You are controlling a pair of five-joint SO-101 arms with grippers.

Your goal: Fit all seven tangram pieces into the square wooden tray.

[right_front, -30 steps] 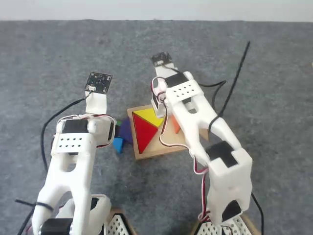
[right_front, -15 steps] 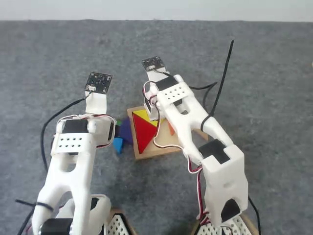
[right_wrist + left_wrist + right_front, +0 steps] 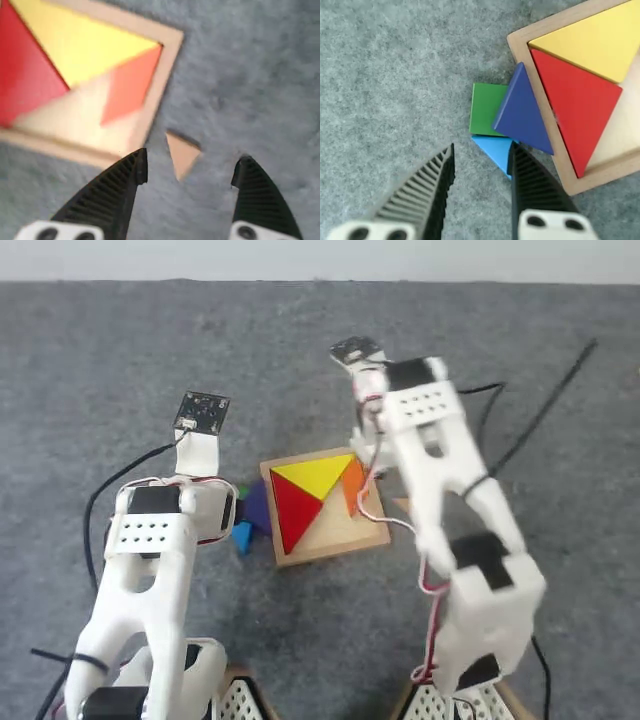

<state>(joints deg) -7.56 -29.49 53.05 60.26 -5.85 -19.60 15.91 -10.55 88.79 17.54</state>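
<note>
The right hand (image 3: 192, 160), spread wide, hangs over the tan triangle (image 3: 182, 152) just beside the tray (image 3: 167, 70) (pick-up step, I'd judge); next it must descend and close on it.

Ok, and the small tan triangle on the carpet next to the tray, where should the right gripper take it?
Probably by its thin side edges, coming straight down from above. The small tan triangle lies flat on the carpet, apart from the tray, so only its edges offer hold. The open right gripper hangs over it, one finger on each side.
</note>
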